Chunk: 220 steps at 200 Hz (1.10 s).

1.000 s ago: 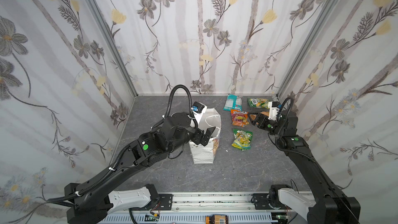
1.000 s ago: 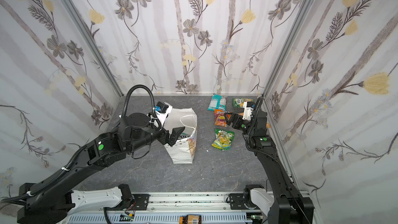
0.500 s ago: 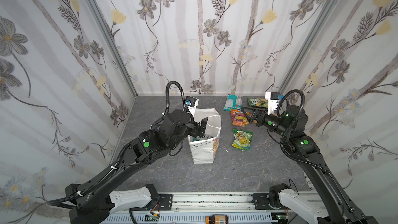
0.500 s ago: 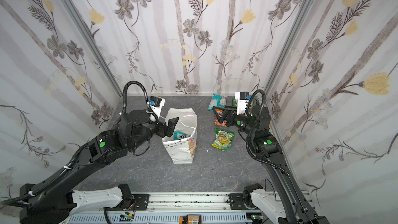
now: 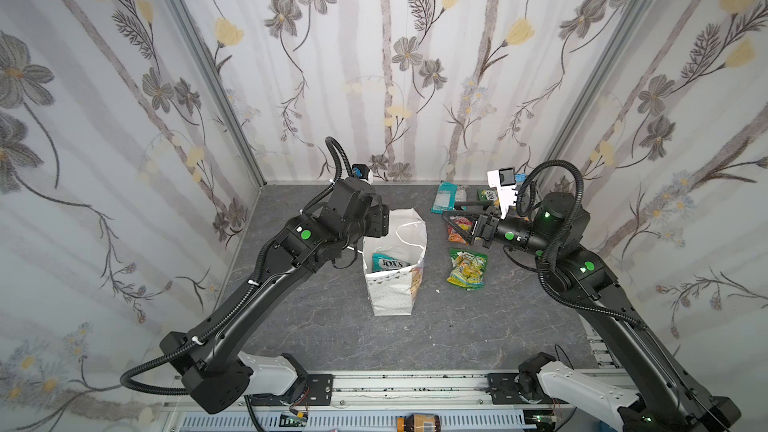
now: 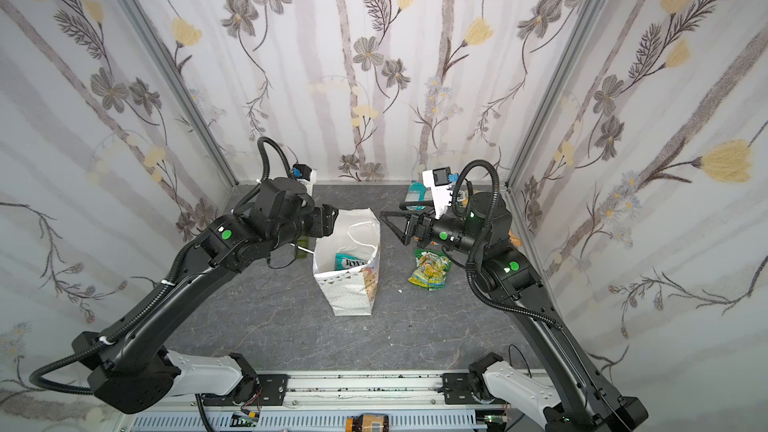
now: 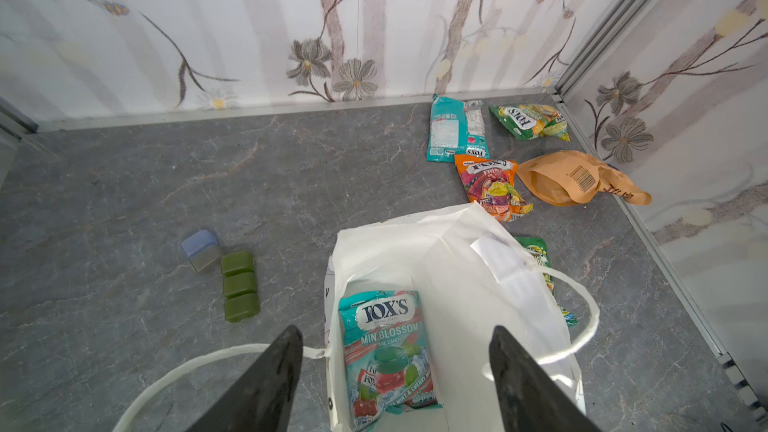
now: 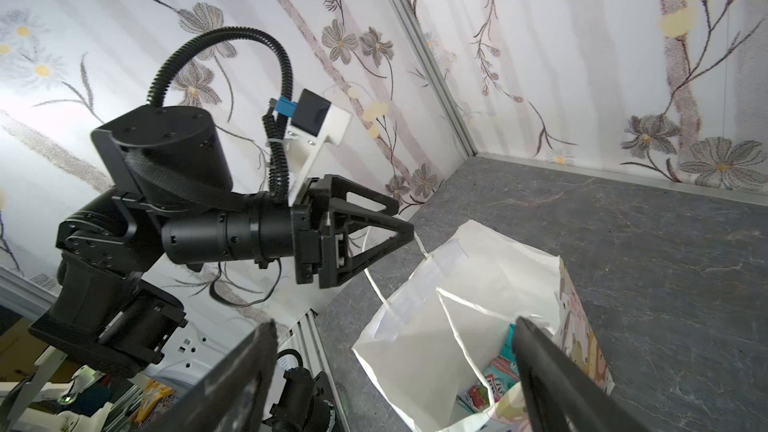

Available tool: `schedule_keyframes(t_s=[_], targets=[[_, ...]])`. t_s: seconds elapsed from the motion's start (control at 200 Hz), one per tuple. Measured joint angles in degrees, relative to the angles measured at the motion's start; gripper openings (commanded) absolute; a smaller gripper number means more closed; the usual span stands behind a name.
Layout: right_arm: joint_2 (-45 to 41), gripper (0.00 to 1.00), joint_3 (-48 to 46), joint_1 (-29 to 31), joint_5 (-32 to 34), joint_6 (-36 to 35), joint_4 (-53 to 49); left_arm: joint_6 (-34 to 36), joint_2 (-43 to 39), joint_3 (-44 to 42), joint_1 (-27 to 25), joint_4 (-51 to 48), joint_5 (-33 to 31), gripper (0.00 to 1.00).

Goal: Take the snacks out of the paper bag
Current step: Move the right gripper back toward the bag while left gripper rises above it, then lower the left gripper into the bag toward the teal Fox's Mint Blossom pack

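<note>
The right end effector (image 8: 395,322) has left the packets by the right wall, risen and swung round toward the paper bag (image 5: 390,297). Its jaws stand wide and carry nothing, and its wrist view looks down into the open mouth. The left end effector (image 7: 395,330) has drawn back from over the mouth to the bag's left rim. Its jaws are released, with the near wall and a cord handle (image 7: 199,367) between them, pinched by neither as far as the pictures show.

The bag stands upright near the middle of the bench (image 5: 457,334). One teal packet (image 7: 386,351) is inside, leaning on the left wall with its label up. Five snacks lie outside:
- a second teal packet (image 7: 457,128) and a green packet (image 7: 530,120) by the back wall
- an orange-red packet (image 7: 492,184) and a tan pouch (image 7: 577,178) just in front of those
- a yellow-green packet (image 5: 467,268) just right of the bag

So the last drop-off looks finished and the next pick is starting. The left arm seems placed to steady the bag while the right reaches in. The task appears not yet done, with one teal packet still inside the bag. The bag is light and tall, so a nudge on its rim or a snag on a cord could tip it.
</note>
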Motion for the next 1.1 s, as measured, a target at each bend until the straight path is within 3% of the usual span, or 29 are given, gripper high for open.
schedule_keyframes(t_s=[0.225, 0.719, 0.909, 1.099], targets=[[0.0, 0.88, 0.0, 0.35, -0.28, 0.04, -0.09, -2.45, 7.67, 4.59, 1.99, -3.28, 4.92, 0.61], [-0.26, 0.88, -0.35, 0.57, -0.22, 0.66, 0.02, -3.87, 14.95, 4.57, 1.92, -3.8, 17.86, 0.58], [0.24, 0.88, -0.39, 0.63, -0.26, 0.66, 0.2, -3.76, 16.72, 3.48, 1.31, -4.85, 19.23, 0.58], [0.63, 0.88, -0.39, 0.7, -0.28, 0.68, 0.22, -2.01, 19.02, 3.1, 0.02, -6.51, 16.65, 0.59]])
